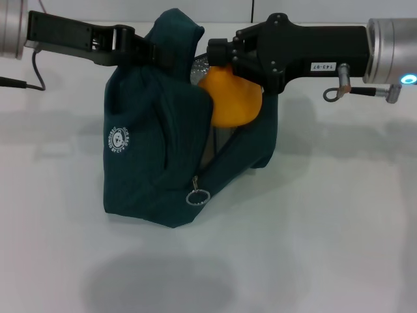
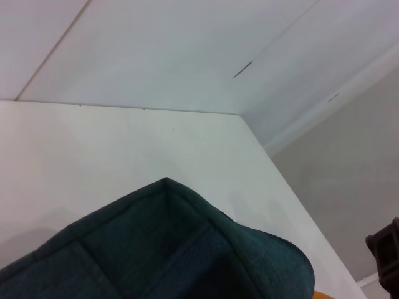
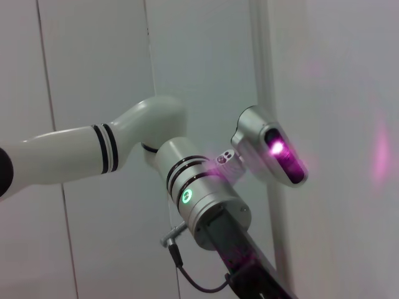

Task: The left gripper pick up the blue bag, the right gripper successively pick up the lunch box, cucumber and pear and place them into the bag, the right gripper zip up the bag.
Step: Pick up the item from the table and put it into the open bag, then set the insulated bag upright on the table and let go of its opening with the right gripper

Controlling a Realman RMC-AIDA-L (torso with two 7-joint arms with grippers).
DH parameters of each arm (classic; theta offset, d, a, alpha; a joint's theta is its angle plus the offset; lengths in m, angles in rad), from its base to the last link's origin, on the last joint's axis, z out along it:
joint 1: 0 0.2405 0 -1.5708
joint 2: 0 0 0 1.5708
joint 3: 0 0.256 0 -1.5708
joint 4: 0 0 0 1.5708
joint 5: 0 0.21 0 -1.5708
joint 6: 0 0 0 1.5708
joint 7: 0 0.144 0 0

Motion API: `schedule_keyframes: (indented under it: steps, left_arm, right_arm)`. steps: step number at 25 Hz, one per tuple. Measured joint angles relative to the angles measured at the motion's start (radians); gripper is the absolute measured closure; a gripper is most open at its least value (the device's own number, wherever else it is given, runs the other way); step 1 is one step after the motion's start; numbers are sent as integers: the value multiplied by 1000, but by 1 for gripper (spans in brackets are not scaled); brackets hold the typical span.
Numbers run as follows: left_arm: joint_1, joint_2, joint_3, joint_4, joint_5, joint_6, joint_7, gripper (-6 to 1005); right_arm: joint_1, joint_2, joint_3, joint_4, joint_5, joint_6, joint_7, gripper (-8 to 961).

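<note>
Standing on the table [image 1: 326, 248], the bag [image 1: 153, 156] was gripped at its top by the left gripper [image 1: 133, 42]. The right gripper [image 1: 225, 55], clamped on the pear [image 1: 231, 98], held it at the bag's open mouth.

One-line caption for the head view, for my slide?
Left gripper holds up the blue bag by its top while the right gripper lowers the pear into the bag's opening.
</note>
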State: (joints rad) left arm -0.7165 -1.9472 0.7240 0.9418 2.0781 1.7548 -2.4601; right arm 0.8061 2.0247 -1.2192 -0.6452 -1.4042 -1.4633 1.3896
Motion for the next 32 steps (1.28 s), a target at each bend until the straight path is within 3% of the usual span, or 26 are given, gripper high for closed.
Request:
schedule_keyframes:
  steps: [11,16,21,27,32]
  left_arm:
    - [2,2,0,1,-2,0,-3,944]
    - [8,3,0,5,-5,0,-5,944]
    - [8,5,0,3,-5,0,-7,943]
    - [8,5,0,1,-5,0,-7,943]
    - [4,2,0,0,-5,0,-7,943]
  right_arm:
    - [-26,-2,8,0,48,4,4,818]
    - [-90,-10,56,-9,130,29,63,628]
    - [-192,-15,162,12,138,59,320,389]
    - [-234,-36,168,158,126,68,600,333]
    - [-196,-22,144,278,97,68,661,358]
